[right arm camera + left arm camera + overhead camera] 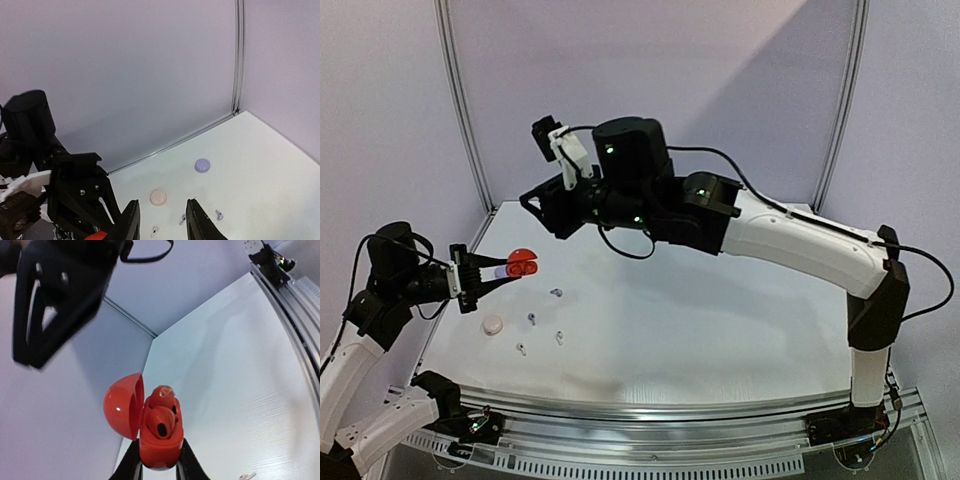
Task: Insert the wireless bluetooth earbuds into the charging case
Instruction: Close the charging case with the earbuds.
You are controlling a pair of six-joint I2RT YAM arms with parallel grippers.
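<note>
White table (720, 340), enclosed by lilac walls (720, 80), forms the work area.

1. Left gripper (488, 274): positioned at the left side of the table. Its fingers pinch the base of the red charging case (160, 452) from both sides.
2. Red charging case: lid (122, 405) swung open to one side. Both red earbuds (161, 422) sit in the base, one behind the other.
3. Right gripper (161, 222): raised in the air near the red case. Its fingers (131, 222) stand spread with nothing between them.
4. Loose earbuds (531, 318): four lie scattered on the table in front of the red case (colours are too small to tell reliably).
5. Other cases: a pale pink case (492, 325) and a lilac case (202, 165) rest closed on the table, apart from each other.
</note>
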